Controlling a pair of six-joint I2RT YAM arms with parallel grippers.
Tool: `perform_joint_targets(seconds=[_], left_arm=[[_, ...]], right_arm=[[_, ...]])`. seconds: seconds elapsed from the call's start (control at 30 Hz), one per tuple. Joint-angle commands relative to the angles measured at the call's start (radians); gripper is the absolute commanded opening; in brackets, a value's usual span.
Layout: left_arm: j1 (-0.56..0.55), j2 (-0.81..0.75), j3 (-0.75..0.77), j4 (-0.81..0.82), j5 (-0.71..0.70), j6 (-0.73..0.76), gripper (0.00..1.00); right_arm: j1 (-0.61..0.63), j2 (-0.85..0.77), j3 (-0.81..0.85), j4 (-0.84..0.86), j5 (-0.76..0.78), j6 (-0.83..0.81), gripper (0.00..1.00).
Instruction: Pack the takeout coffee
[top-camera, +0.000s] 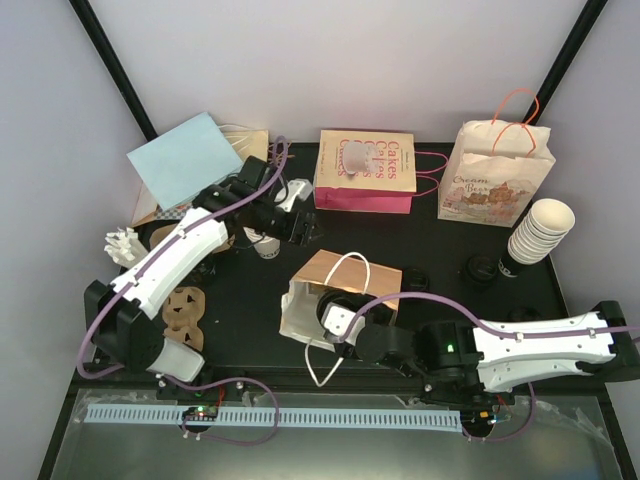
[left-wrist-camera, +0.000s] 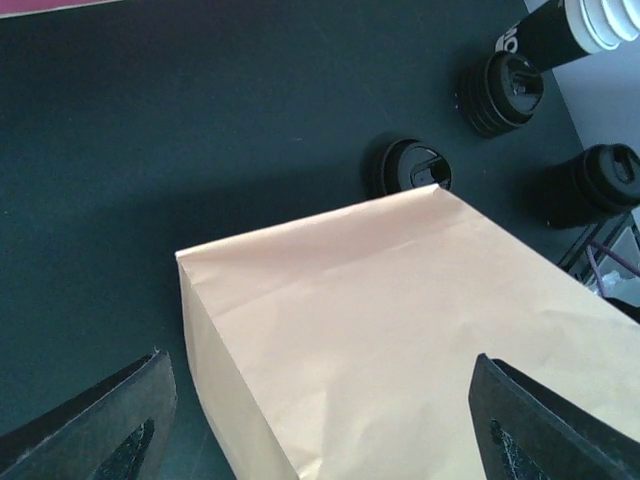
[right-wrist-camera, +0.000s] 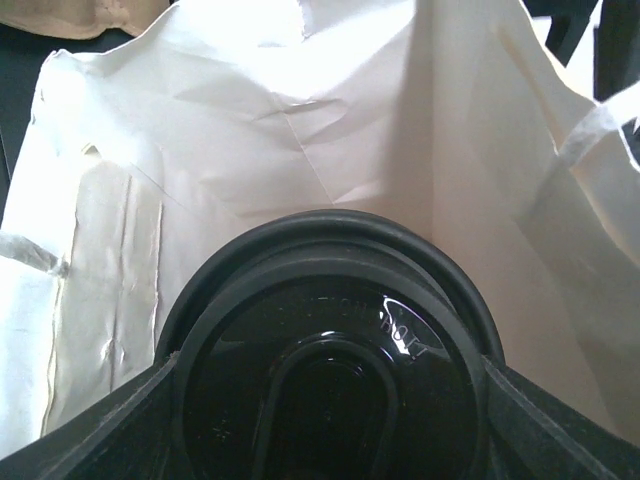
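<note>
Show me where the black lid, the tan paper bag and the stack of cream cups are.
black lid (right-wrist-camera: 330, 390): right wrist view, centre of its top.
tan paper bag (top-camera: 318, 272): top external view, on its upward-facing side panel.
stack of cream cups (top-camera: 535, 235): top external view, on the nested rims.

A bag (top-camera: 345, 285) lies on its side mid-table (top-camera: 250, 330), the takeout coffee (right-wrist-camera: 330, 380) inside its mouth. Behind it is a standing bag (top-camera: 365, 170), a second standing bag (top-camera: 495, 180) further right. Stacked cups (top-camera: 540, 230) and lids (top-camera: 482, 268) lie right, carriers (top-camera: 185, 310) left

A pink cake bag (top-camera: 364, 172) and a white orange-handled bag (top-camera: 495, 182) stand at the desk's (top-camera: 240, 330) back edge, with stacked cups (top-camera: 540, 230) beside them.
</note>
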Motion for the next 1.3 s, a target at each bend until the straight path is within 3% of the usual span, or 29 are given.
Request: perform_joint_targets(seconds=[0.0,0.43,0.77,1.27], left_arm=[[0.000,0.045,0.036,0.007,0.037,0.062,0.82],[-0.001,0.246,0.112,0.010,0.039,0.124,0.82],[-0.012,0.386,0.136,0.000,0.079,0.169,0.80],[-0.037,0.554,0.227,0.004,0.120,0.168,0.78]], right_arm=[[0.007,-0.005,-0.009,0.083,0.045,-0.094,0.68],[0.007,-0.005,-0.057,0.120,-0.060,-0.232,0.65],[0.006,0.022,-0.089,0.161,-0.036,-0.350,0.65],[0.003,0.052,-0.091,0.097,-0.070,-0.394,0.63]])
